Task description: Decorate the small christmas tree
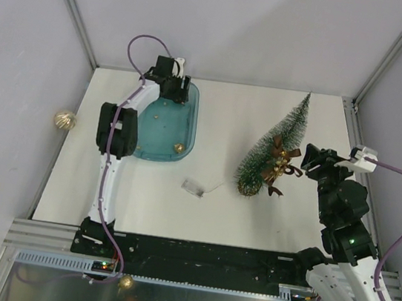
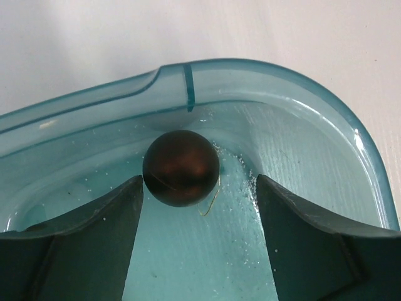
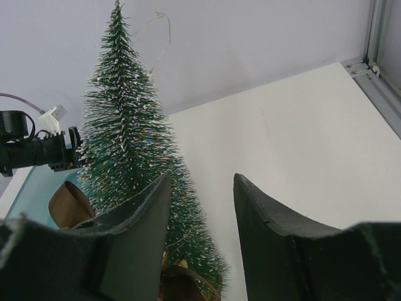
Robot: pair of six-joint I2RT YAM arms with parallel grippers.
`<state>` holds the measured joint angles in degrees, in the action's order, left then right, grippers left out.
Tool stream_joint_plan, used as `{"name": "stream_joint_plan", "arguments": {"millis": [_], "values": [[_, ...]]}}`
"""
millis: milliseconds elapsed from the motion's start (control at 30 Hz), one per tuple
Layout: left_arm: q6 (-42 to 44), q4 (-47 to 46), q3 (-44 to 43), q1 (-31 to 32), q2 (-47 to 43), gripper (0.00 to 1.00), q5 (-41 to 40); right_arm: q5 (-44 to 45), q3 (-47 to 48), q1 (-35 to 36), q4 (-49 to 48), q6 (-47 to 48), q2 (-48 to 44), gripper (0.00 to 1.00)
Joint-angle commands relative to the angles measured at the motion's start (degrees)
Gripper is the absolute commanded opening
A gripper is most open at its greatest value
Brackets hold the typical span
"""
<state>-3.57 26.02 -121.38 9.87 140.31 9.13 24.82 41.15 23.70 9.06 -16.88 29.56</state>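
Note:
The small christmas tree [image 1: 272, 147] stands upright right of the table's middle, dark green with frosted tips [image 3: 128, 144]. A brown and gold bow [image 1: 280, 165] and a thin light wire hang on it. My right gripper [image 1: 301, 165] is open just right of the tree; its left finger overlaps the lower branches [image 3: 199, 194] and holds nothing. My left gripper [image 1: 169, 86] reaches into the far end of the blue tray [image 1: 190, 119]. It is open [image 2: 199, 188], with a dark brown ball [image 2: 182, 168] at its fingertips, against the left finger.
A gold ball [image 1: 177, 147] lies in the tray's near right corner. A small clear battery box [image 1: 192, 187] with its wire lies on the table to the left of the tree. Another gold ball [image 1: 64, 120] sits off the table on the left. Grey walls enclose the table.

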Motion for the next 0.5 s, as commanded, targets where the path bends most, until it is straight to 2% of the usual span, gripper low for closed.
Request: {"name": "stream_joint_plan", "arguments": {"millis": [0, 167, 400, 467], "values": [[-1.26, -1.83, -3.76, -0.63, 0.92, 0.75, 0.24, -0.97, 0.25, -0.24, -2.32, 0.7, -0.53, 0.49], [-1.79, -2.21, -4.37, -0.63, 1.34, 0.64, 1.34, -1.35, 0.25, -0.28, -2.13, 0.77, -0.85, 0.48], [-0.71, -2.39, -3.08, -0.58, 0.59, 0.32, 2.78, -1.58, 0.25, -0.25, -2.11, 0.86, -1.07, 0.47], [-0.53, -2.42, -1.67, -0.62, -0.74, 0.28, 3.67, -1.54, 0.25, -0.24, -1.96, 0.84, -1.01, 0.47]]}}
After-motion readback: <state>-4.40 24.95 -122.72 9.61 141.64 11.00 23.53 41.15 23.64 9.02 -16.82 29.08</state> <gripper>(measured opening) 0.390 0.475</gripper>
